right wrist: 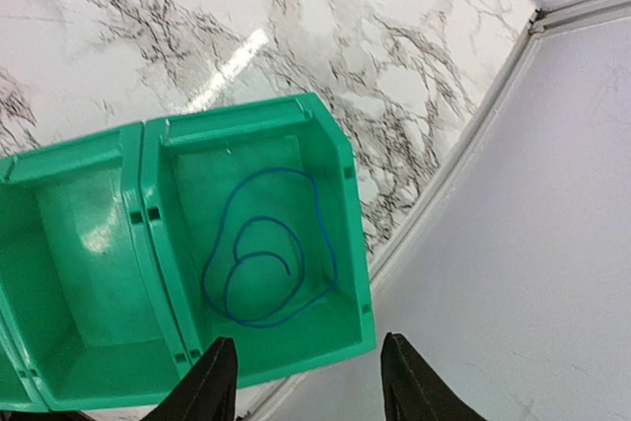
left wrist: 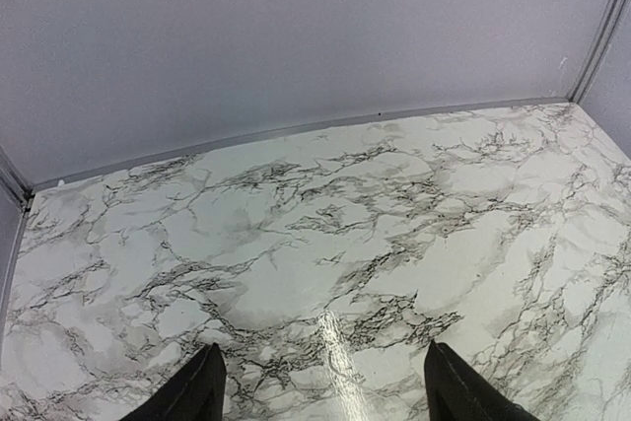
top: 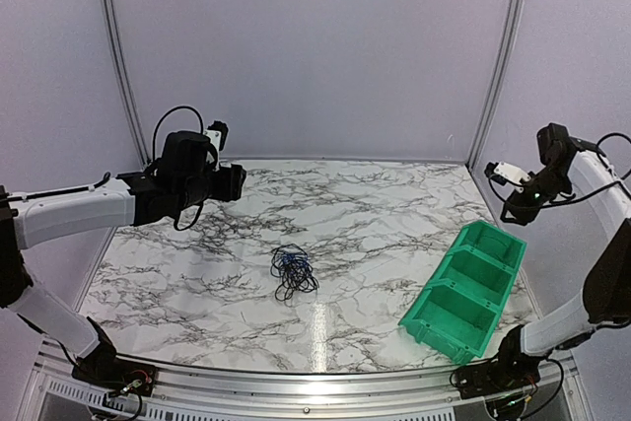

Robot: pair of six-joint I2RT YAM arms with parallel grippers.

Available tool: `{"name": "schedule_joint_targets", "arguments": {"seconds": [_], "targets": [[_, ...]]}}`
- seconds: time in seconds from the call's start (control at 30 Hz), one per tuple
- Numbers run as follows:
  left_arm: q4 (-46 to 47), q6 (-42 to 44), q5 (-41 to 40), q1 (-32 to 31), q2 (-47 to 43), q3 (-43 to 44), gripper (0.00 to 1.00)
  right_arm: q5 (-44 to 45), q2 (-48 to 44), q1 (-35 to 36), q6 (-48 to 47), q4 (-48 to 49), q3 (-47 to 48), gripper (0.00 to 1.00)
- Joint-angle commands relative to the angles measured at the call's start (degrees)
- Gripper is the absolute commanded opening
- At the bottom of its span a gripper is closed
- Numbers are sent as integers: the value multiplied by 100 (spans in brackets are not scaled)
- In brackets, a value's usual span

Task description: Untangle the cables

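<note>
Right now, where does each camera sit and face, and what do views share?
Top external: above, behind the bases, looking down on table, cables, green bin; both arms show.
Left wrist: on the left hand, facing table and back wall; fingertips show.
Right wrist: on the right hand, looking into the bin at a blue cable; fingertips show.
Shared: bin, top and right wrist.

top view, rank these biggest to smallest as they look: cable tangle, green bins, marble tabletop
1. marble tabletop, by far the largest
2. green bins, a joined row of three near the right edge
3. cable tangle, a small clump mid-table, clearly smallest
</note>
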Motion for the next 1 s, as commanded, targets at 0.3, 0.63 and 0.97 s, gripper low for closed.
{"name": "schedule_joint_targets", "arguments": {"seconds": [0.3, 0.63, 0.97], "targets": [[-1471, -637, 924, -96, 570, 857, 68, -1840, 329, 1958, 1538, 1528, -197, 44], [-1019, -1402, 2937, -161, 848, 33, 60, -2215, 1506, 3820, 2385, 3240, -60, 34], [-98, -1297, 3315, -232, 1201, -400, 63, -2156, 3511, 5265, 2771, 3559, 1130, 40]]}}
